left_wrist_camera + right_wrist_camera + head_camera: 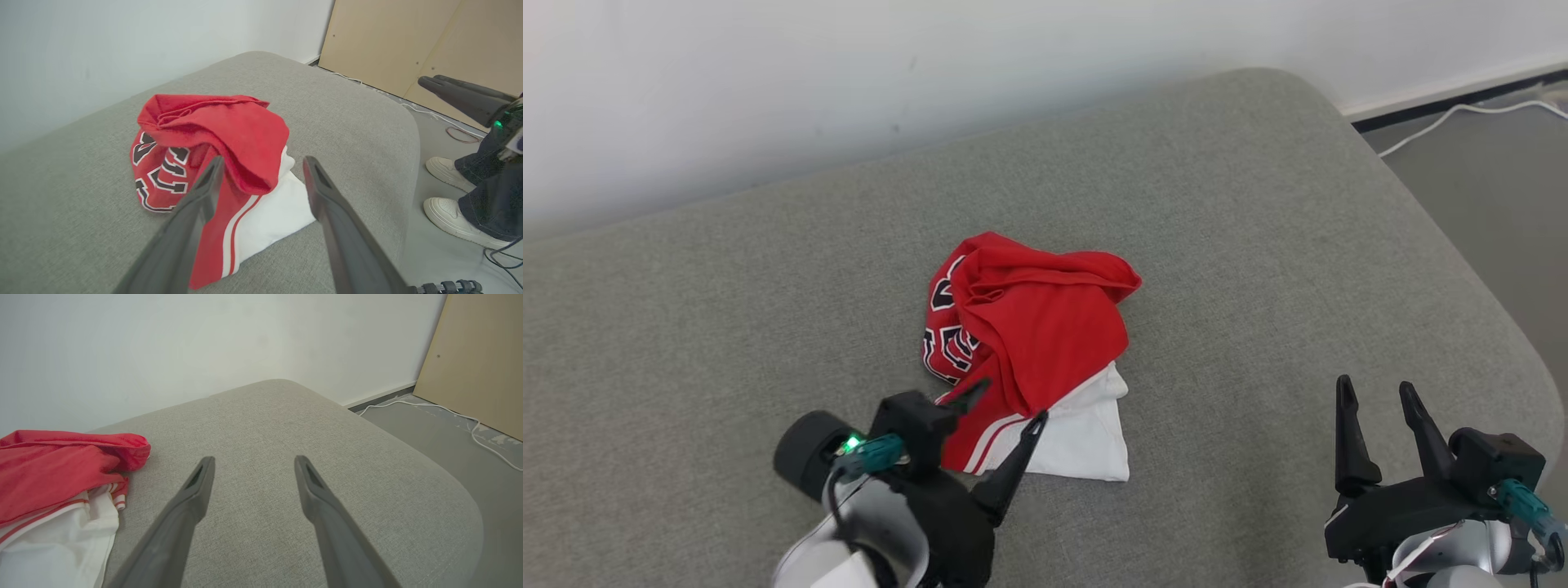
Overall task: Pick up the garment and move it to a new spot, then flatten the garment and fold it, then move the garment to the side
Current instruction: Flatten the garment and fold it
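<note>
Cushion (1258,245), grey and rounded at the corner, is spread beneath both pincers. Garment (1037,327), red with white trim and black lettering, is heaped just ahead of the left pincer (1013,401), whose fingers are held apart over its striped near edge; contact cannot be told. The right pincer (1375,383) is likewise held apart above bare cushion, well to the right of the garment. Off the cushion, to the right of the left pincer, a person's white shoes (445,171) are seen on the floor (1503,196); a white cable (1462,114) is laid ahead of the right pincer.
</note>
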Tool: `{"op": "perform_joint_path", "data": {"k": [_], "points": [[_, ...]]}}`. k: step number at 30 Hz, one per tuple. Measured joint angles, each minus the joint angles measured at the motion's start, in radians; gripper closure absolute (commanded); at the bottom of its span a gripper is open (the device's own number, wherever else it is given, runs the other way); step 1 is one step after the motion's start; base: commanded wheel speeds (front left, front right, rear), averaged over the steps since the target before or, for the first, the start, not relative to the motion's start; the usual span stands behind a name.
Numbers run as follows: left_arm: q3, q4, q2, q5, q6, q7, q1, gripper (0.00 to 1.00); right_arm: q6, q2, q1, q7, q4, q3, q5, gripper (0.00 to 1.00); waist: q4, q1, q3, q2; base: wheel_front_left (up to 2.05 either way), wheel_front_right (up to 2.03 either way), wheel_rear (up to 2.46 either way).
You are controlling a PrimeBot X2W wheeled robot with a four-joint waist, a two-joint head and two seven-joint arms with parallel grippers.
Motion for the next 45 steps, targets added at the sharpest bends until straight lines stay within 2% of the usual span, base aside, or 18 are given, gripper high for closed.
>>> {"op": "perform_joint_path", "data": {"k": [6, 13, 18, 21, 30, 31, 32, 33, 35, 45], "points": [[-0.059, 0.086, -0.048, 0.017, -0.019, 0.042, -0.076, 0.00, 0.000, 0.001, 0.000, -0.011, -0.002, -0.007, 0.001, 0.00, -0.015, 0.0001, 0.030, 0.0000, 0.00, 0.00, 0.00], [-0.091, 0.157, -0.099, 0.016, -0.028, 0.042, -0.120, 0.00, 0.000, 0.002, -0.001, -0.019, -0.001, -0.006, 0.008, 0.00, 0.005, 0.0000, 0.046, 0.0000, 0.00, 0.00, 0.00], [-0.089, 0.224, -0.106, 0.017, -0.027, 0.040, -0.137, 0.00, 0.000, 0.005, -0.008, -0.023, 0.002, 0.006, 0.009, 0.00, 0.014, 0.0000, 0.054, 0.0000, 0.00, 0.00, 0.00], [-0.076, 0.237, -0.106, 0.029, -0.009, 0.033, -0.158, 0.00, 0.000, 0.005, -0.007, -0.024, 0.001, 0.005, 0.010, 0.00, 0.017, 0.0000, 0.061, 0.0000, 0.00, 0.00, 0.00], [-0.085, 0.304, -0.108, 0.034, -0.010, 0.023, -0.176, 0.00, 0.000, 0.005, -0.025, -0.031, 0.010, 0.017, 0.014, 0.00, 0.023, 0.0000, 0.076, 0.0000, 0.00, 0.00, 0.00], [-0.085, 0.308, -0.108, 0.034, -0.010, 0.023, -0.176, 0.15, 0.000, 0.005, -0.026, -0.031, 0.010, 0.020, 0.016, 0.00, 0.023, 0.0000, 0.077, 0.0000, 0.00, 0.00, 0.00], [-0.086, 0.312, -0.108, 0.034, -0.010, 0.021, -0.176, 0.15, 0.000, 0.005, -0.026, -0.032, 0.010, 0.021, 0.017, 0.00, 0.022, -0.0001, 0.078, 0.0000, 0.00, 0.00, 0.00], [-0.086, 0.314, -0.110, 0.034, -0.010, 0.015, -0.176, 0.57, 0.000, 0.005, -0.026, -0.032, 0.010, 0.021, 0.017, 0.00, 0.021, 0.0000, 0.079, 0.0000, 0.00, 0.00, 0.00], [-0.085, 0.316, -0.116, 0.029, -0.011, 0.003, -0.176, 1.00, -0.001, 0.005, -0.026, -0.033, 0.011, 0.021, 0.018, 0.00, 0.020, 0.0000, 0.080, 0.0000, 0.00, 0.00, 0.00], [-0.079, 0.326, -0.130, 0.017, -0.019, -0.052, -0.231, 1.00, -0.008, 0.006, -0.025, -0.048, 0.025, 0.006, 0.028, 0.00, 0.031, -0.0001, 0.077, 0.0000, 0.00, 0.00, 0.00]]}}
